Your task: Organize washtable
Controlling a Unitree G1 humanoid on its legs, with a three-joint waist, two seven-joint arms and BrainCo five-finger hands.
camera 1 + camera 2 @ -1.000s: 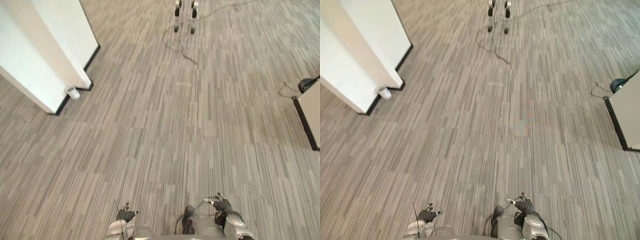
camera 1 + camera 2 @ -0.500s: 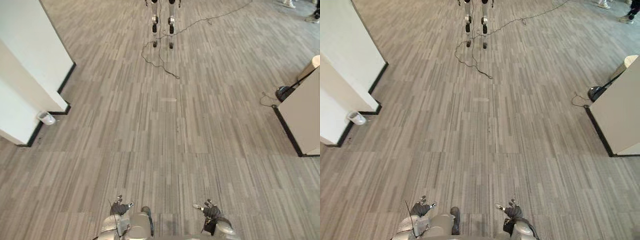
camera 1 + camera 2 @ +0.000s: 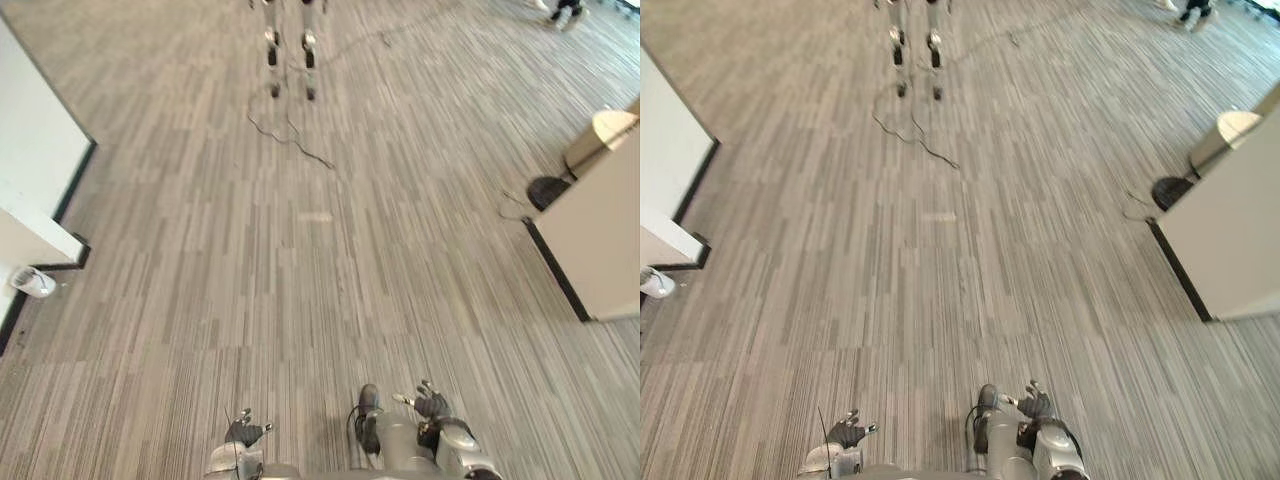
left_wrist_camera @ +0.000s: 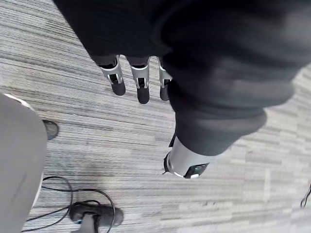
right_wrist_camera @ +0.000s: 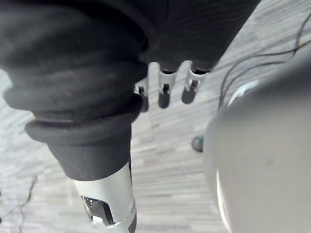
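Striped grey carpet is seen all round, above which the left hand and right hand are held low, fingers loosely spread and empty, while a small white cup, its contents indiscernible, is laid by the white wall and a beige bin is stood beside a cabinet.

A white wall borders the striped grey floor, with a small cup lying at the wall's foot. Well apart from the wall, opposite it, stands a beige cabinet. Farther off than the wall, metal legs trail a loose cable.
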